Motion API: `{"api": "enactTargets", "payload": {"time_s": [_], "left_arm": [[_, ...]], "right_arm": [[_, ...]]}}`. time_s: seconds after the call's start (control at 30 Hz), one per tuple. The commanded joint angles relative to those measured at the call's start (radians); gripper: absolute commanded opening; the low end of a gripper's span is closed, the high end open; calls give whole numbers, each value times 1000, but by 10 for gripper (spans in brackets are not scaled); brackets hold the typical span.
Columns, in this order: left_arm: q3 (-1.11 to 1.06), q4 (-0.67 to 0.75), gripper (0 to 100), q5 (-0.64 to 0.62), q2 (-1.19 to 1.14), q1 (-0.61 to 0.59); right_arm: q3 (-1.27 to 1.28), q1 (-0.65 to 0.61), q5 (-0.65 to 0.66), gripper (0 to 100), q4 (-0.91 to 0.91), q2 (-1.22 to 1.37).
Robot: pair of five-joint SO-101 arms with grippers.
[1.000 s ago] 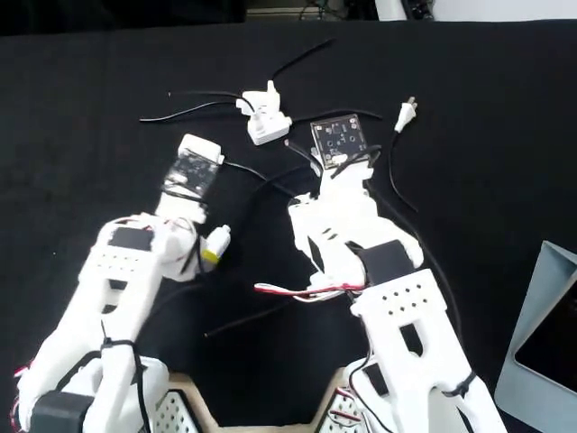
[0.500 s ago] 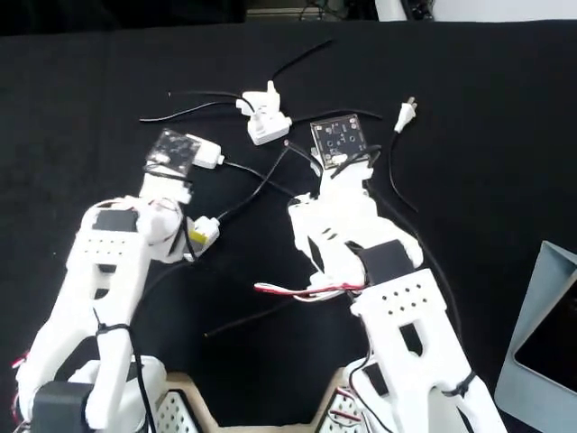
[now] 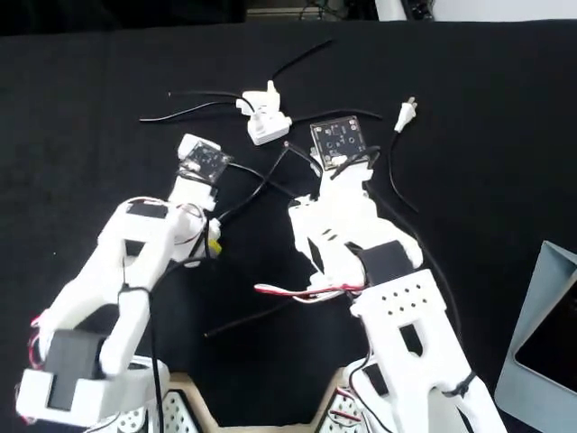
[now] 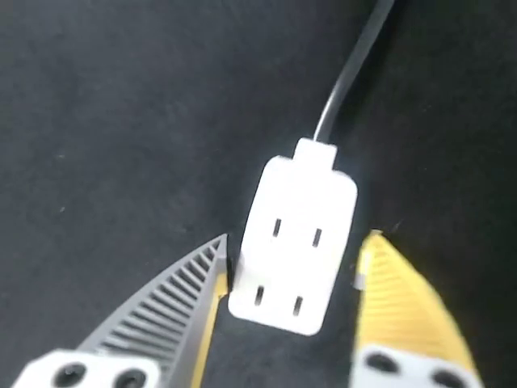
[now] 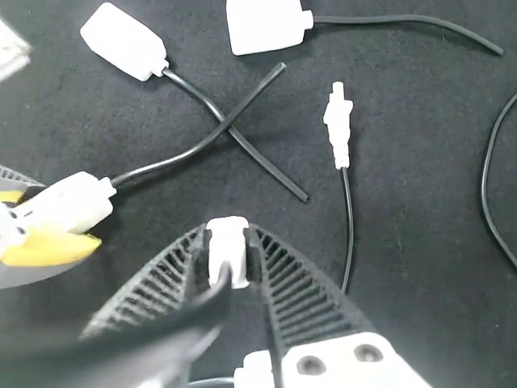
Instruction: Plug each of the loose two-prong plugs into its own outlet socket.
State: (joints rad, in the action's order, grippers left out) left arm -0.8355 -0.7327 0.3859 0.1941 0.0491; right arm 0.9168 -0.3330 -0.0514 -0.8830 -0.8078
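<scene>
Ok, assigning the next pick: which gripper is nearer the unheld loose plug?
Right. Right gripper just short of the loose plug; left gripper farther off, around a socket.

Soft, even light falls from above — the black table (image 3: 505, 81) shows almost no shadows. White plastic glares: the outlet socket (image 4: 295, 242) and the plug (image 5: 227, 246) wash out to blank white.

Two arms: left arm (image 3: 135, 257), right arm (image 3: 397, 311). Three sockets: first socket (image 5: 123, 40), second socket (image 5: 265, 24), third socket (image 4: 295, 242). Three plugs: gripped plug (image 5: 226, 250), middle plug (image 5: 338, 125), far plug (image 3: 406, 113). One more white piece (image 3: 268, 95), touching the second socket, cannot be identified.
</scene>
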Motion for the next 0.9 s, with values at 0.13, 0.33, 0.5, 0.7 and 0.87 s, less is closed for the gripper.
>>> {"api": "enactTargets", "payload": {"time_s": [0.13, 0.33, 0.5, 0.7, 0.87], "left_arm": [[77, 17, 88, 6, -43, 142], [84, 17, 48, 3, -43, 271], [82, 14, 178, 2, -43, 262], [153, -147, 278, -109, 28, 182], [116, -279, 278, -109, 262, 156]], "right_arm": [[-5, 15, -2, 12, -5, -27], [-8, 84, 0, 12, -5, -28], [-8, 84, 0, 12, -5, -28], [-7, 84, 0, 12, -5, -27], [-1, 77, 0, 12, -5, -24]]}}
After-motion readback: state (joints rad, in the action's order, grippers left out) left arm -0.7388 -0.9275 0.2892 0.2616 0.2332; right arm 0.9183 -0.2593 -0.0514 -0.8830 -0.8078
